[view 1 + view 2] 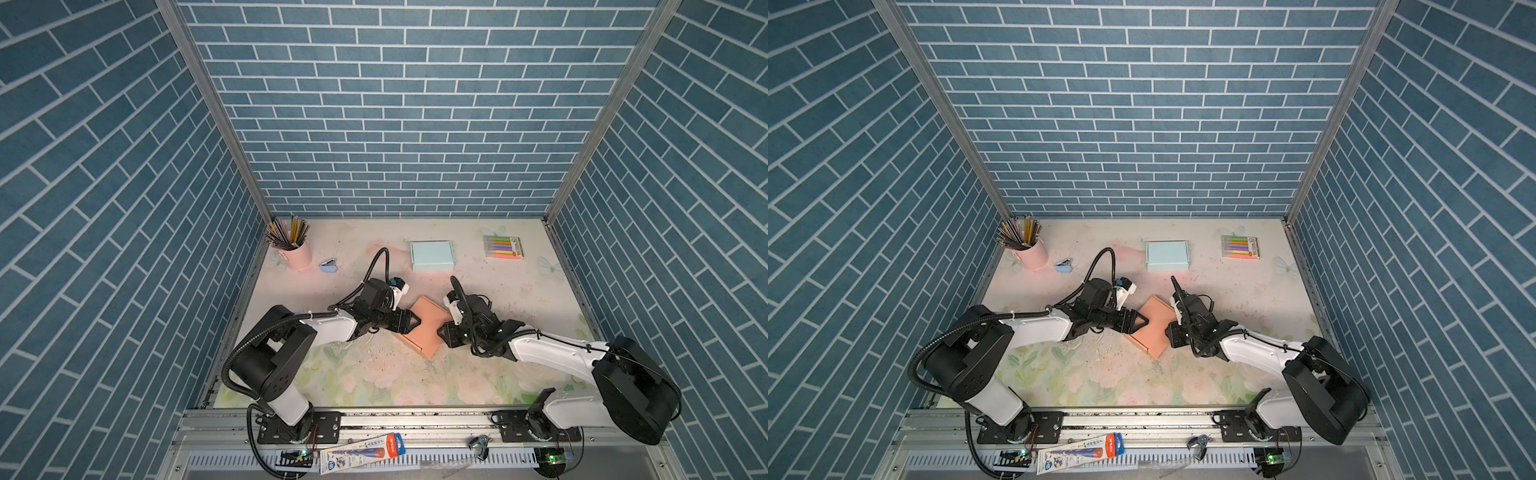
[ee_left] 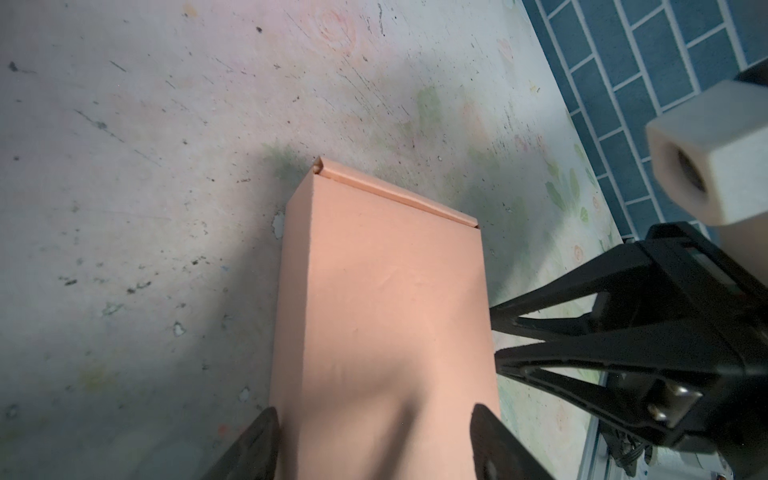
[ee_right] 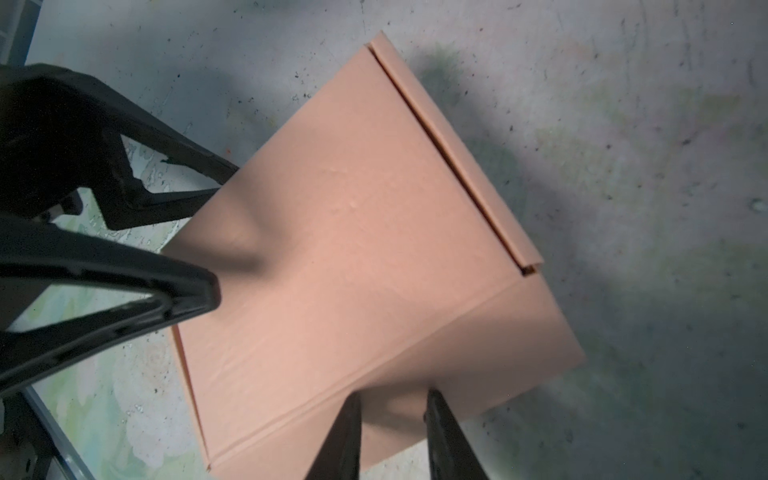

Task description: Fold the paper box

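Observation:
The salmon paper box (image 1: 428,328) (image 1: 1154,328) lies closed and flat mid-table, turned diagonally. Its lid seam shows at the far end (image 2: 395,195) (image 3: 457,166). My left gripper (image 1: 417,322) (image 2: 376,432) is open wide at the box's left end. One finger stands beside the side wall and the other reaches over the top, throwing a shadow on it. My right gripper (image 1: 441,332) (image 3: 392,411) stands with a narrow gap between its jaws. Both its tips butt against the box's opposite side wall (image 2: 496,334), with nothing between them.
A closed light blue box (image 1: 432,255) lies behind the arms. A pink cup of pencils (image 1: 297,253) and a blue stapler (image 1: 328,266) stand at the back left. A pack of markers (image 1: 503,247) lies at the back right. Brick-patterned walls enclose three sides.

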